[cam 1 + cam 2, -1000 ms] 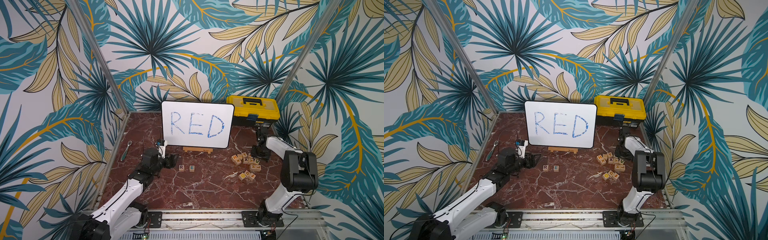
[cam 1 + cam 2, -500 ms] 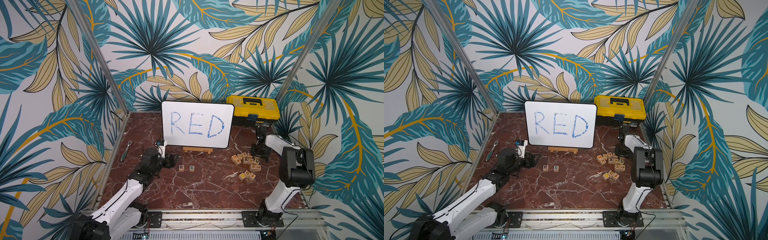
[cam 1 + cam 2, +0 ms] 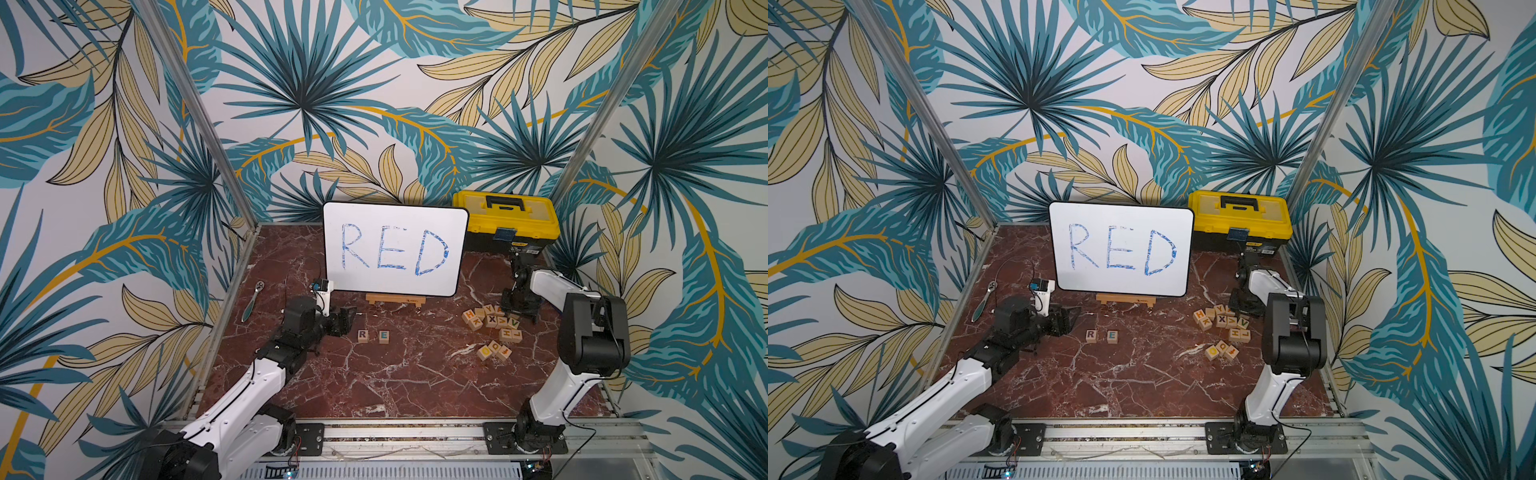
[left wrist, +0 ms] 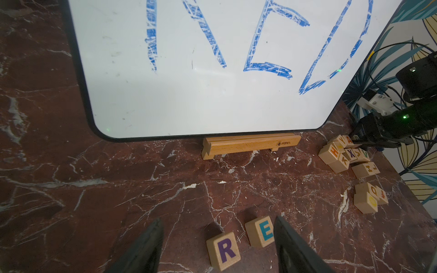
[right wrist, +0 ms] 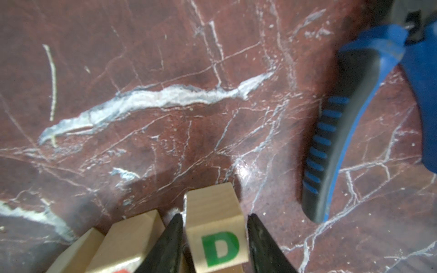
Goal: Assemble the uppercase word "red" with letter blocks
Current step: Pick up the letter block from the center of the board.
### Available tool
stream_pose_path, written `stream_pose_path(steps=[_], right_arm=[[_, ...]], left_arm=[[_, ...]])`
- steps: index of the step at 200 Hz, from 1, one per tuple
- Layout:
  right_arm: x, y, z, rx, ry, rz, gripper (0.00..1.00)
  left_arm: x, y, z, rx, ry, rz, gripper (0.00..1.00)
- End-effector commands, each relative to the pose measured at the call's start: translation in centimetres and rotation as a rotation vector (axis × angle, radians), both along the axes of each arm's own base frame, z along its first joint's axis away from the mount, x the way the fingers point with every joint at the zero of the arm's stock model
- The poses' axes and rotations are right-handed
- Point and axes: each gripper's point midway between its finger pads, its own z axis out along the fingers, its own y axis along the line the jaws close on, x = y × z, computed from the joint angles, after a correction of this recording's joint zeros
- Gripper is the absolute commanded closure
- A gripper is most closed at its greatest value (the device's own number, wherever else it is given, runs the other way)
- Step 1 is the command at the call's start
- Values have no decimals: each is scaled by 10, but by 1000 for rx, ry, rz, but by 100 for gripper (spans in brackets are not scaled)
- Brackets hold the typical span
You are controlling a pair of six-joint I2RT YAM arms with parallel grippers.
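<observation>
Meanwhile, the right tool (image 5: 215, 218) is closing its jaws around the green D block (image 5: 217, 238), one finger on each side, the block resting on the counter (image 5: 165, 141) beside other lettered cubes (image 5: 127, 238). The left tool (image 4: 220, 221) hangs wide and empty, with the R block (image 4: 224, 250) and E block (image 4: 261, 232) lying side by side just beyond its tips, a small gap between them.

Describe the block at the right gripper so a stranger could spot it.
Find the yellow toolbox; before it lies a cluster of letter blocks. On the cluster's toolbox side, the D block sits between the jaws of the right gripper: the only one showing a green D.
</observation>
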Motion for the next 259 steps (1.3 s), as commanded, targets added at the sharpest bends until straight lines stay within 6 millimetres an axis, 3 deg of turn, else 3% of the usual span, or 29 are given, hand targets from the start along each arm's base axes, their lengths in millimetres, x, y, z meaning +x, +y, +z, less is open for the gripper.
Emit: stream_pose_path(steps=[1,103,147,259], right_arm=[[-7,-1,-4,3,15,-11,54],[-10,-3,6,-11,4,-23,71],[-11,-5,13,-22,-8,-22,71],[-10,1,5,15,11,-32,71]], left_arm=[[0,0,7,-1,-32,1,26],[0,0,6,-3,-28,-3,26],[0,-1,9,-5,-35,-8,26],[0,-1,9,1,-37,-8,26]])
